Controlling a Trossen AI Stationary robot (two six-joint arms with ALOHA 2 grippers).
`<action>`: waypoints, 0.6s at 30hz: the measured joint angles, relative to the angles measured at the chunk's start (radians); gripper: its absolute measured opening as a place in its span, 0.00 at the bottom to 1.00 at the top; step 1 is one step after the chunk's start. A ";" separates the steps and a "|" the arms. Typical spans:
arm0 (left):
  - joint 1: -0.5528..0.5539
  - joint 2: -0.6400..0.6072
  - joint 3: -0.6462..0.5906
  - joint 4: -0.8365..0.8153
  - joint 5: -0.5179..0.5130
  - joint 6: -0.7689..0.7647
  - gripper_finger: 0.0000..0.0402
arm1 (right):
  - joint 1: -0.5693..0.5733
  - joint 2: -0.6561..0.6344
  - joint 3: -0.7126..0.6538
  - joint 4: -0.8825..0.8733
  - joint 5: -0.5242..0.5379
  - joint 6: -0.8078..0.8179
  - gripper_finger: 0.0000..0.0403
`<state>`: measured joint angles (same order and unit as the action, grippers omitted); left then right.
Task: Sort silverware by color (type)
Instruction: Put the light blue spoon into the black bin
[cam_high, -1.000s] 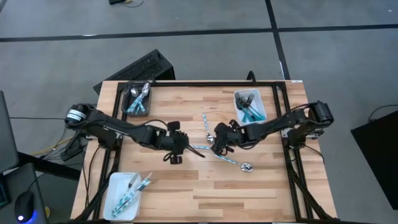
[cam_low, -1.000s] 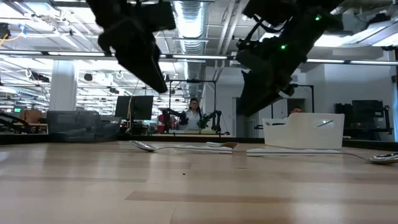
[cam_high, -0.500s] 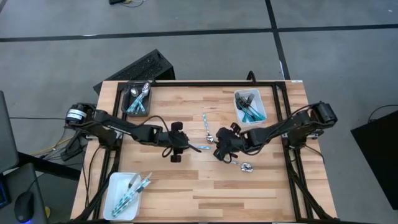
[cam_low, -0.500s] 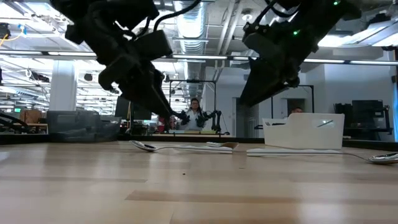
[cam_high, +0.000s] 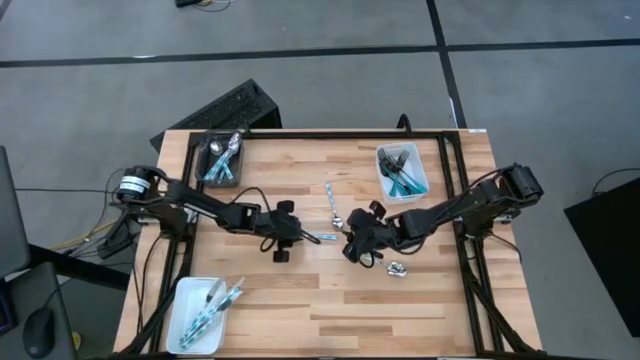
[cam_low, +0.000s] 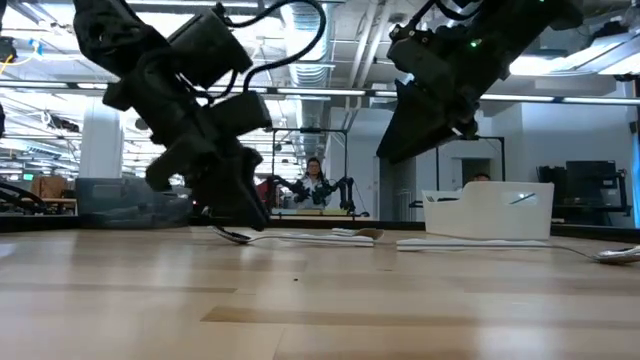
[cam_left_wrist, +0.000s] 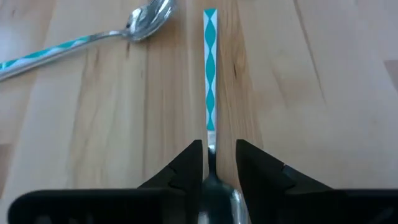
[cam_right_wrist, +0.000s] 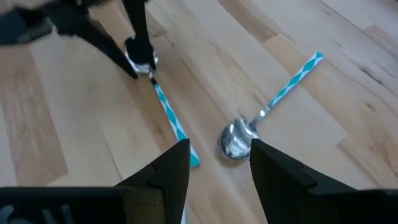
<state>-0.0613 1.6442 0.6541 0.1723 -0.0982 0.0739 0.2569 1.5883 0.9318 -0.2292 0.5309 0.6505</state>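
Pickup is the step in hand: my left gripper (cam_left_wrist: 218, 163) sits low on the tabletop (cam_high: 400, 310) at centre frame, fingers straddling the bowl end of a spoon (cam_left_wrist: 210, 74) but not yet clamped. My right gripper (cam_right_wrist: 216, 163) hovers unclenched above another spoon (cam_right_wrist: 264, 114), carrying nothing. Next I need a firm squeeze, then a straight lift toward the bin (cam_high: 219, 160) at upper left.

Both arms reach toward the middle. The left hand (cam_high: 297, 234) is low, fingers (cam_left_wrist: 189, 168) narrowly parted. The right hand (cam_high: 352, 243), at its 3 o'clock, is raised, fingers spread.
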 joint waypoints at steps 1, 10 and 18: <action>0.002 0.016 0.000 0.019 0.004 0.008 0.20 | -0.006 0.000 0.000 0.002 -0.001 -0.001 0.47; 0.020 0.085 0.008 0.032 -0.012 -0.039 0.05 | -0.003 0.000 0.000 0.004 -0.003 -0.004 0.47; 0.022 0.066 0.006 0.012 -0.125 -0.119 0.01 | 0.016 0.000 0.000 0.003 0.021 -0.028 0.47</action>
<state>-0.0397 1.7099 0.6596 0.1846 -0.2228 -0.0451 0.2726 1.5883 0.9318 -0.2264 0.5522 0.6224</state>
